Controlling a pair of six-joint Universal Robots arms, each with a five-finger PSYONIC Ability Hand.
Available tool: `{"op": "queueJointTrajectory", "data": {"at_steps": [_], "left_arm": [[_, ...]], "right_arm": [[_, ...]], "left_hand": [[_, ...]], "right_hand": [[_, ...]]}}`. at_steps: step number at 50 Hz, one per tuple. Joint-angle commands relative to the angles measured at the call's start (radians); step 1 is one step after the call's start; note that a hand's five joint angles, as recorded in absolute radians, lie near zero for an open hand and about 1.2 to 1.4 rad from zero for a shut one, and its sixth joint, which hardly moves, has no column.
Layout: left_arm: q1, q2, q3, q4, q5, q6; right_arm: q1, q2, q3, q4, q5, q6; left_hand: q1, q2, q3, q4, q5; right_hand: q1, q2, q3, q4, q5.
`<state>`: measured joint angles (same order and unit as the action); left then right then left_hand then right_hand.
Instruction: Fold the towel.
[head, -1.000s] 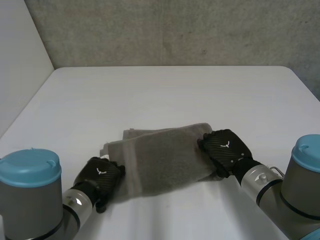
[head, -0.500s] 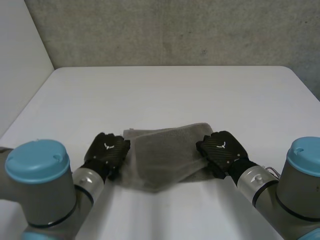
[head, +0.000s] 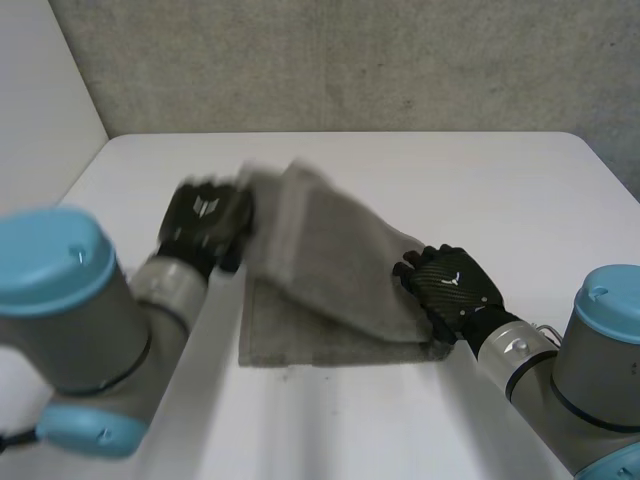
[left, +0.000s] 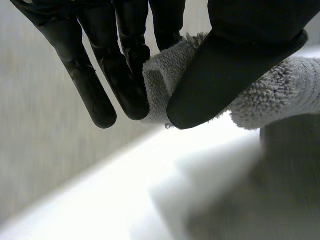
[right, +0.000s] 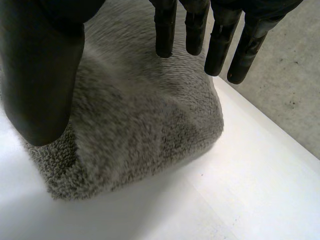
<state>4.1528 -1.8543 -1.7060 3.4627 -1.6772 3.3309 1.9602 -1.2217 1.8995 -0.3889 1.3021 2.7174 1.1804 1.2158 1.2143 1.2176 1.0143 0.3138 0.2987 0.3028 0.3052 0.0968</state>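
Change against the head view of half a second back: left robot hand (head: 205, 215) gone from the near left edge of the grey towel (head: 330, 265) up and toward the far side of the white surface (head: 400, 170). Upper layer carried along with it, now stretched as a raised, slanting sheet down to the right robot hand (head: 452, 290). Lower layer flat on the surface, nearer the robot. No shift found in the right robot hand, at the towel's right end. Judged as a layer being swung over to a new fold line, not a finished fold; edges not yet squared. Added by the left wrist view: towel corner (left: 160, 82) pinched between thumb (left: 235, 65) and fingers (left: 122, 80), clear of the surface. Added by the right wrist view: fingers (right: 196, 27) straight and slightly spread over the folded end (right: 145, 130), thumb (right: 40, 75) down at its edge, nothing curled round the cloth. Unable to tell how firmly pressed.
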Motion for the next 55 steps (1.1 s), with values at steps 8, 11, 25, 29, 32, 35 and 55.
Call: {"op": "queueJointTrajectory", "data": {"at_steps": [8,11,25,29,32,35,55], "left_arm": [[0.070,-0.086,-0.265,0.182,0.014,0.022],[0.069,-0.091,-0.267,0.182,0.016,0.042],[0.063,-0.029,-0.262,0.181,0.011,0.144],[0.076,0.038,-0.242,0.181,0.014,0.139],[0.075,0.075,-0.221,0.181,0.013,0.137],[0.075,0.092,-0.210,0.181,0.011,0.136],[0.060,0.156,-0.109,0.182,0.002,0.102]], "right_arm": [[0.002,0.007,0.009,0.001,-0.006,-0.004],[0.002,0.005,0.013,0.001,-0.003,-0.004],[-0.014,-0.005,0.033,0.010,0.017,-0.007],[-0.024,-0.022,0.041,0.022,0.059,-0.030],[-0.034,-0.065,0.053,0.044,0.100,-0.093],[-0.040,-0.096,0.036,0.093,0.117,-0.221],[0.499,0.249,-0.364,0.123,-0.007,-0.508]], "left_hand": [[0.216,0.180,0.182,0.179,0.207],[0.216,0.180,0.182,0.179,0.207],[-1.002,-1.038,-1.036,-1.039,-1.011],[-1.002,-1.038,-1.036,-1.039,-1.011],[-1.002,-1.038,-1.036,-1.039,-1.011],[-1.002,-1.038,-1.036,-1.039,-1.011],[-0.982,-1.017,-1.016,-1.019,-0.990]], "right_hand": [[0.082,0.097,0.093,0.091,0.125],[0.194,0.209,0.204,0.202,0.236],[1.083,1.098,1.093,1.091,1.125],[1.083,1.098,1.093,1.091,1.125],[1.083,1.098,1.093,1.091,1.125],[1.083,1.098,1.093,1.091,1.125],[1.083,1.098,1.093,1.091,1.125]]}}
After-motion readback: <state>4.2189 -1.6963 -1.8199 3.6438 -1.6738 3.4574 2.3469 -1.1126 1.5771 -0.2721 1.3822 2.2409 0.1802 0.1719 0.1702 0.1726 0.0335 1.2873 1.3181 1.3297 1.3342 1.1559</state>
